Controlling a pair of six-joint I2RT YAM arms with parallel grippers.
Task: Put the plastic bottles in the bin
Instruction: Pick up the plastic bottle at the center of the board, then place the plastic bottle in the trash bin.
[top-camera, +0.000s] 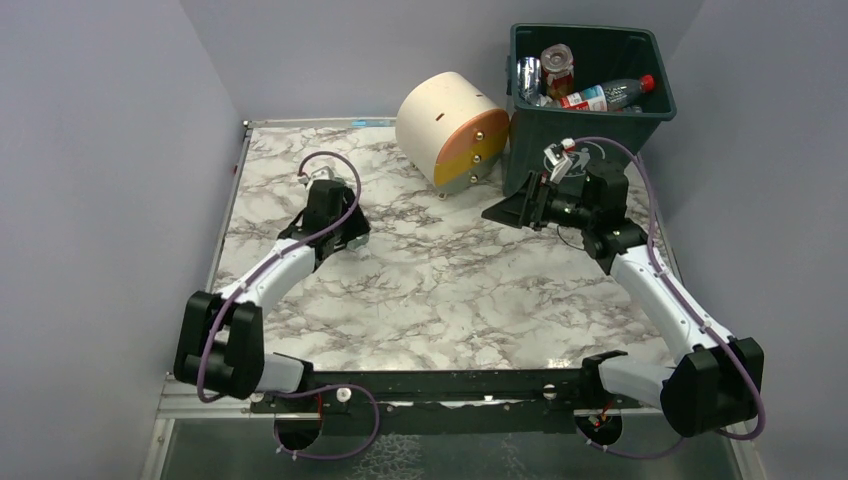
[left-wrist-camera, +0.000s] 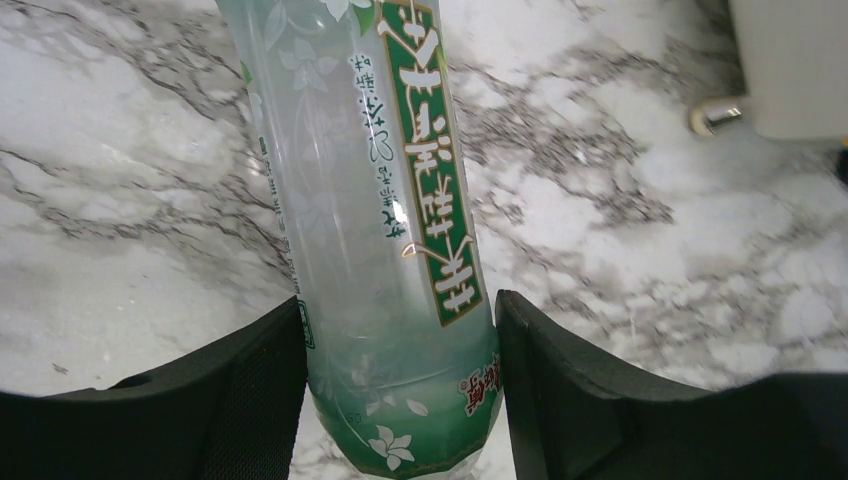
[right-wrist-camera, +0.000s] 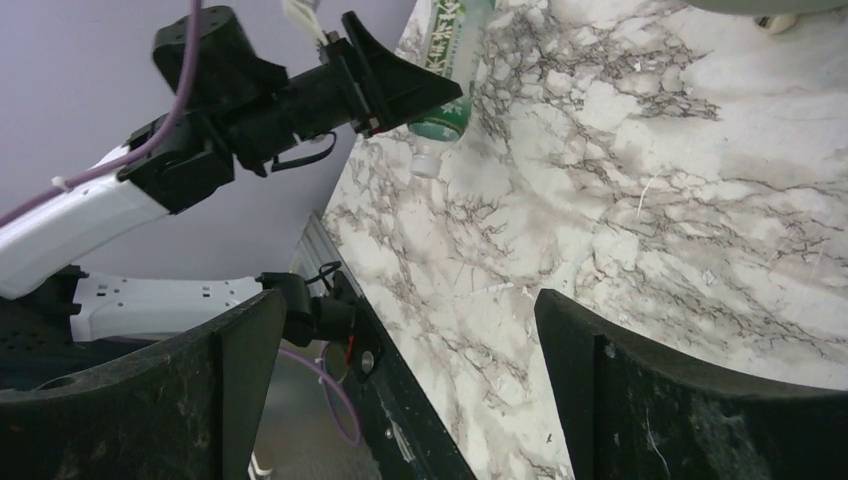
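While the top view is looking down on the table (top-camera: 440, 290), the left claw (top-camera: 340, 238) is reaching over the left half, and its own wrist is hiding whatever it is carrying. The right claw (top-camera: 520, 210) is hovering just beside the near wall of the bin (top-camera: 590, 140), which is standing at the far right with a red-capped bottle (top-camera: 605, 95) and others lying inside. A round drawer unit (top-camera: 450, 130) is sitting just left of the bin.

From the left wrist, the claw is clenching on a green-labelled bottle (left-wrist-camera: 370, 200), both pads pressing its clear sides near one end while the long body is sticking out over the marble. Whether the bottle is resting on the table or hanging just above it is hard to tell.

From the right wrist, that claw is gaping wide with nothing between its jaws, and the bottle is showing in the left claw across the table.

Gripped so near an end, the thin bottle is likely to swing or squirt free during a lift. Travelling to the bin, it is also risking a knock against the drawer unit or the waiting right arm.
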